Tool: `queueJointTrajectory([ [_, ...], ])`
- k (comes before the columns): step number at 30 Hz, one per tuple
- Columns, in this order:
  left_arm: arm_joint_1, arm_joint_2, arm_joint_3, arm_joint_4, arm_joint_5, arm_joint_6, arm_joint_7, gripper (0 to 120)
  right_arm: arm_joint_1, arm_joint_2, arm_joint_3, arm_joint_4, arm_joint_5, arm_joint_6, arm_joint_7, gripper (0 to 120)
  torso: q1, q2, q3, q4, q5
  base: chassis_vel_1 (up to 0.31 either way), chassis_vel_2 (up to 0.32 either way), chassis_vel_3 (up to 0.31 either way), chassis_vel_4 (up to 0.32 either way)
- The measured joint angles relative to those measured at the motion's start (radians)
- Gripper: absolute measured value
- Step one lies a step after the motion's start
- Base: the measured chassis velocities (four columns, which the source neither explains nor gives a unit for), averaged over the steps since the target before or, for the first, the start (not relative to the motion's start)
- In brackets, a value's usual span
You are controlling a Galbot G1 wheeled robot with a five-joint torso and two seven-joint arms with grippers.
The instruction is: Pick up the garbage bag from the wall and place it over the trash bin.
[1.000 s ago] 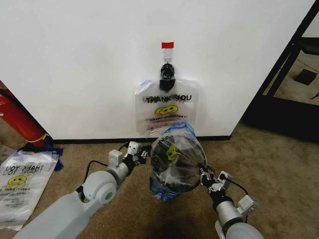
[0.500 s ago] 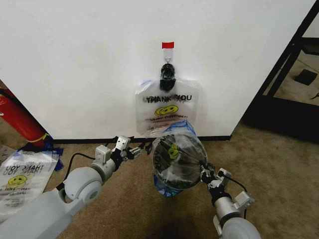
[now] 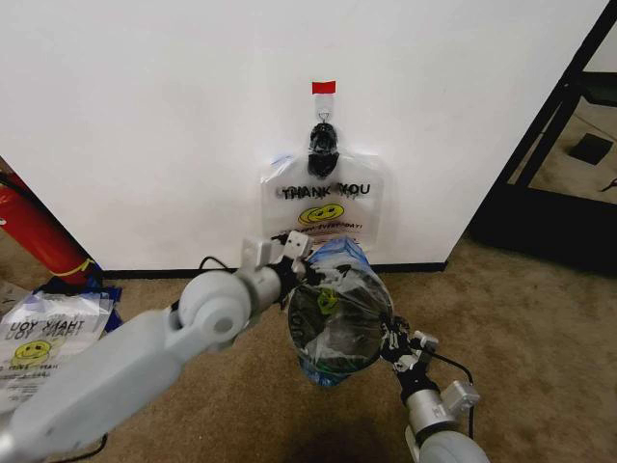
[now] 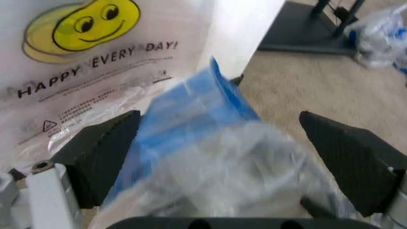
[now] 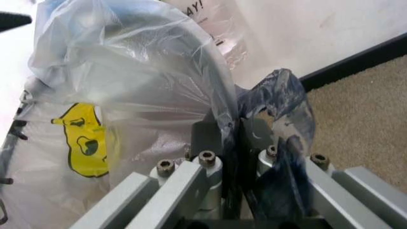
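The garbage bag (image 3: 339,307), see-through with a yellow smiley and bluish edges, is draped over the trash bin (image 3: 333,338), whose dark inside shows through the plastic. My left gripper (image 3: 301,262) is open at the bin's far side, close to the wall (image 3: 145,116). In the left wrist view its fingers (image 4: 102,150) stand wide apart around the bag's blue edge (image 4: 190,105). At the bin's near right rim, my right gripper (image 3: 390,338) is shut on the bag's edge; the right wrist view shows that gripper (image 5: 232,131) with plastic pinched between its jaws.
Another printed bag (image 3: 323,207) hangs from a black clip (image 3: 323,140) under a red tape strip (image 3: 324,88). More bags (image 3: 43,338) lie on the carpet at the left, beside a red cylinder (image 3: 34,231). A black frame (image 3: 569,116) stands at the right.
My left arm has swung from the bin's left side up to the bin's far rim, by the wall. The right gripper has kept its hold on the bag's edge.
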Motion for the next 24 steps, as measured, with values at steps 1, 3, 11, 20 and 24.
queueJointTrajectory([
  [1,-0.012,-0.012,0.000,0.012,-0.033,-0.005,-0.019,98,0.001,0.000,-0.001,-0.001,0.000,0.000,0.000,1,0.000,0.000,0.000,0.0000,-0.0002,0.000,0.000,0.000,0.000],
  [3,-0.026,-0.030,-0.001,0.029,-0.076,-0.016,-0.045,98,0.003,0.000,-0.004,-0.003,0.004,0.000,0.001,1,0.000,0.000,0.000,0.0001,-0.0002,0.000,0.000,0.000,0.000],
  [11,-0.046,-0.066,0.018,0.070,-0.105,-0.043,-0.095,77,0.018,0.003,-0.022,-0.012,0.003,-0.006,0.009,1,0.000,0.000,0.000,0.0002,-0.0002,0.000,0.000,0.000,0.000],
  [20,-0.070,-0.089,0.055,0.094,-0.106,-0.037,-0.117,46,0.019,0.005,-0.022,-0.013,0.002,-0.007,0.012,1,0.000,0.000,0.000,0.0001,-0.0002,0.000,0.000,0.000,0.000],
  [24,-0.084,-0.096,0.071,0.104,-0.104,-0.054,-0.132,29,0.019,0.004,-0.019,-0.014,0.003,-0.007,0.013,1,0.000,0.000,0.000,-0.0001,-0.0002,0.000,0.000,0.000,0.000],
])
